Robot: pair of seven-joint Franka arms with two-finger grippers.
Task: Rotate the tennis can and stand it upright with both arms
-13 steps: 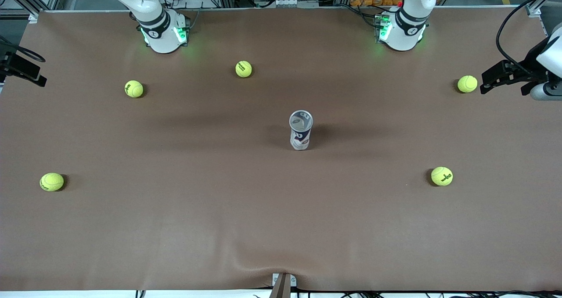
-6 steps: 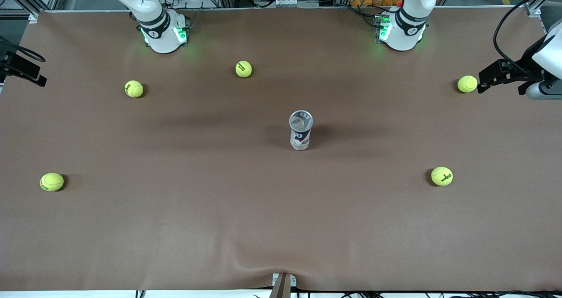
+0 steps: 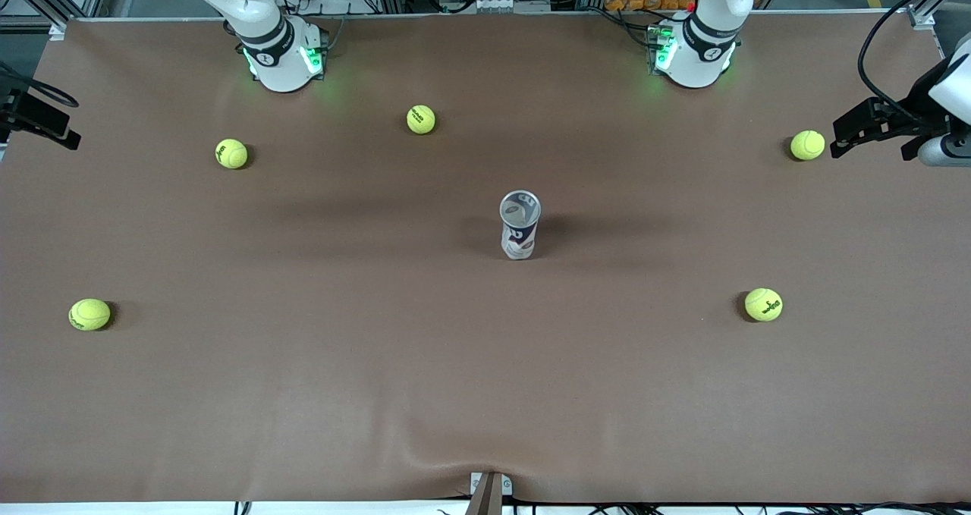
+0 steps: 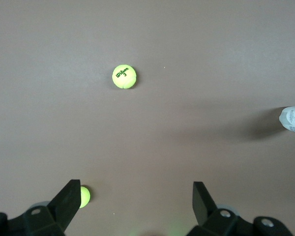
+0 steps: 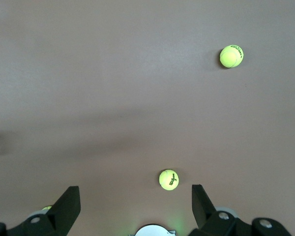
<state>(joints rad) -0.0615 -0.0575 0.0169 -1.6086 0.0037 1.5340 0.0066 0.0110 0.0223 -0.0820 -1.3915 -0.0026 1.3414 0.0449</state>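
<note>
The tennis can [image 3: 520, 234] stands near the middle of the table [image 3: 485, 394], about midway between the two arms' ends. Its long axis looks upright or close to it, silvery rim on top, label facing the front camera. It seems already on end, so I judge the uprighting done or nearly so. In the left wrist view just one end of the can [image 4: 294, 119] shows at the frame edge.

The left gripper [image 3: 872, 128] hangs over the table's edge at the left arm's end, just beside a ball [image 3: 807, 145]. Its fingers [image 4: 69, 199] are spread wide with nothing between them. The can lies well apart from it, toward the table's middle.

The right gripper [image 5: 132, 209] is at the far left edge of the front view. Its own wrist camera shows the fingers [image 5: 71, 201] wide apart and empty, over bare table with two balls below, one [image 5: 168, 179] and another [image 5: 231, 56]. No can shows in that view.

Which arm is nearer the can: the left. Both look well off it.

Count: one can, five tennis balls, two arms, two grippers. The balls: one [image 3: 421, 119] near the right arm's base [image 3: 282, 56], one [image 3: 231, 153] and one [image 3: 89, 314] toward the right arm's end, one [image 3: 763, 304] toward the left arm's end, plus the one by the left gripper.
</note>
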